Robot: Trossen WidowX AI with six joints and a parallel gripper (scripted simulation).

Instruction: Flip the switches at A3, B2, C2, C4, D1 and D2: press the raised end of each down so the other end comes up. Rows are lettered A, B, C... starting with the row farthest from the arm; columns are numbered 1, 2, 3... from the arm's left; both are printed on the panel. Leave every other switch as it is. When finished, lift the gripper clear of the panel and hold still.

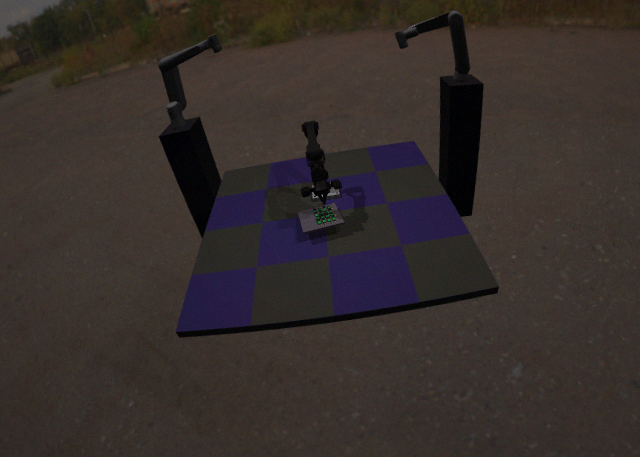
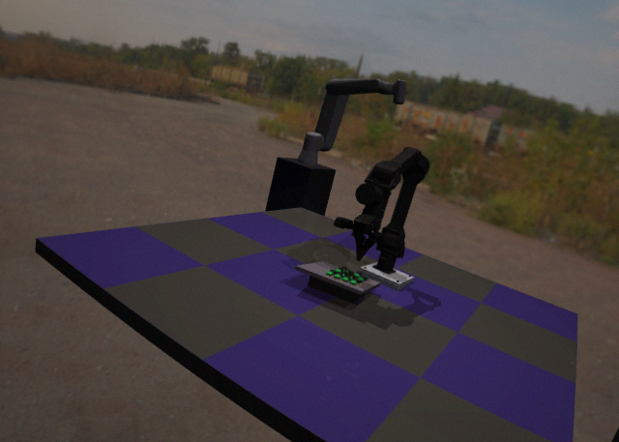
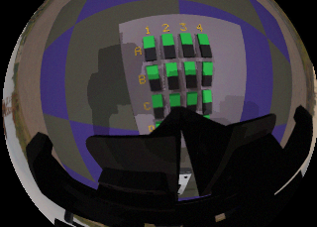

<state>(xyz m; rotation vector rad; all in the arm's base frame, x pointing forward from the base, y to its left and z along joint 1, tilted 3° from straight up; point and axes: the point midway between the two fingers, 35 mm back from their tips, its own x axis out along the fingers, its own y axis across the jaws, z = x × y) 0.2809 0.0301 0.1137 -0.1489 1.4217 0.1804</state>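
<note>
The grey switch panel (image 1: 306,223) (image 2: 310,268) (image 3: 230,63) carries a grid of green-and-black rocker switches. In the wrist view, A3 (image 3: 186,45), B2 (image 3: 171,76) and C4 (image 3: 207,102) show green on their far halves and black on their near halves. C2 (image 3: 174,99) shows its green half, its near part hidden by the fingers. D1 (image 3: 158,124) shows only a green sliver; D2 is hidden. Which ends are raised is hard to tell. My gripper (image 1: 324,202) (image 2: 359,258) (image 3: 178,111) is shut and empty, raised above the panel's near side, touching no switch.
Other switches, such as A1 (image 3: 150,48), B3 (image 3: 190,75) and C1 (image 3: 158,106), stand close around the named ones. The arm's white base plate (image 2: 402,279) is just behind the panel's near edge. Two dark pedestals (image 1: 188,168) (image 1: 460,142) with arms stand beside the checkered table.
</note>
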